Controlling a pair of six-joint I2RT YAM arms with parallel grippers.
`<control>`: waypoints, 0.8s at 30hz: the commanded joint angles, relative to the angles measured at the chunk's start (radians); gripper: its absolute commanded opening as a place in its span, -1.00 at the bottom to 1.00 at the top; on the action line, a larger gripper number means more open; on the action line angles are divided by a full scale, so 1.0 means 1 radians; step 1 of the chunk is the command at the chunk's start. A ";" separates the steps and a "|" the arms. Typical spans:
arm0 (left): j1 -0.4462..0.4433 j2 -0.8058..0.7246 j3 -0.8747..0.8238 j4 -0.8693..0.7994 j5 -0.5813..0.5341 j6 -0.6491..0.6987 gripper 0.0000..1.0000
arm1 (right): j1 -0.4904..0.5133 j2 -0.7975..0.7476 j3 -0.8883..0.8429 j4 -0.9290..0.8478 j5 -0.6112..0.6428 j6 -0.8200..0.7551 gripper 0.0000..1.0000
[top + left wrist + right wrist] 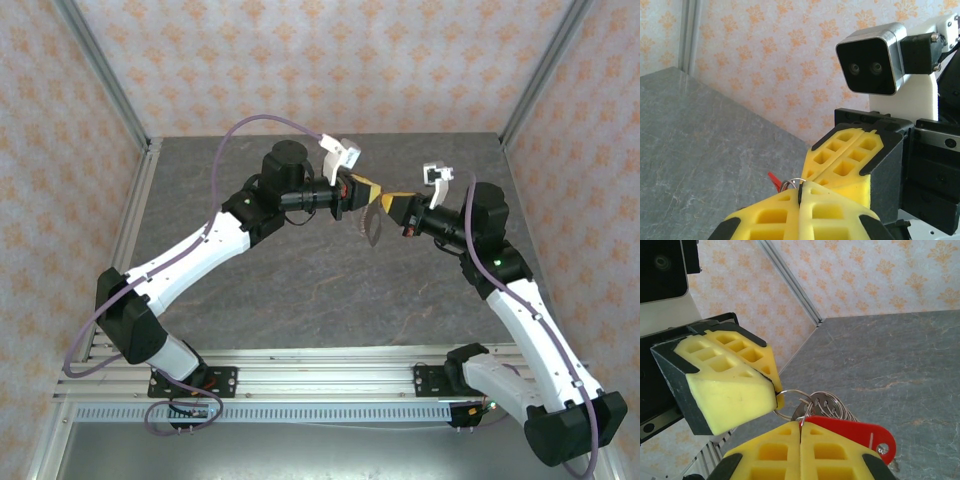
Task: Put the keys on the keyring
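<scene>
Left gripper (801,189) pinched shut on keyring (794,390), right gripper (800,422) clamping keys (850,432), arms meeting mid-air

The surface (300,290) is a dark grey slab with pale marbled veining, matte and stone-like. An aluminium rail (130,215) runs along its left side, and its far edge meets walls (300,60) papered in pale pink with an orange floral motif.

At the near edge lie parallel aluminium extrusions (320,362). Two black mounting plates are bolted onto them, the left plate (195,380) and the right plate (440,378) well apart. Just in front of the extrusions runs a white slotted strip (300,412).

In the right wrist view the same veined grey top reaches a corner where an upright metal post (790,280) rises between two papered walls.
</scene>
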State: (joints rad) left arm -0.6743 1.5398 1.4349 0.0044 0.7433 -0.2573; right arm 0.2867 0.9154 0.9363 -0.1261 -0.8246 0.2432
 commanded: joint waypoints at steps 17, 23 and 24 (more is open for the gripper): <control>-0.004 -0.060 -0.019 0.122 -0.016 -0.013 -1.00 | -0.181 -0.080 -0.092 0.251 -0.056 0.253 -0.01; -0.004 -0.061 -0.029 0.160 -0.027 -0.036 -1.00 | -0.190 -0.032 -0.132 0.479 -0.148 0.390 0.01; -0.004 -0.061 -0.032 0.169 -0.028 -0.042 -1.00 | -0.190 -0.025 -0.132 0.500 -0.157 0.401 0.01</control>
State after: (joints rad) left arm -0.6743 1.5181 1.4105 0.0853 0.7341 -0.2745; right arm 0.0990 0.8860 0.8051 0.1890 -0.9062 0.5556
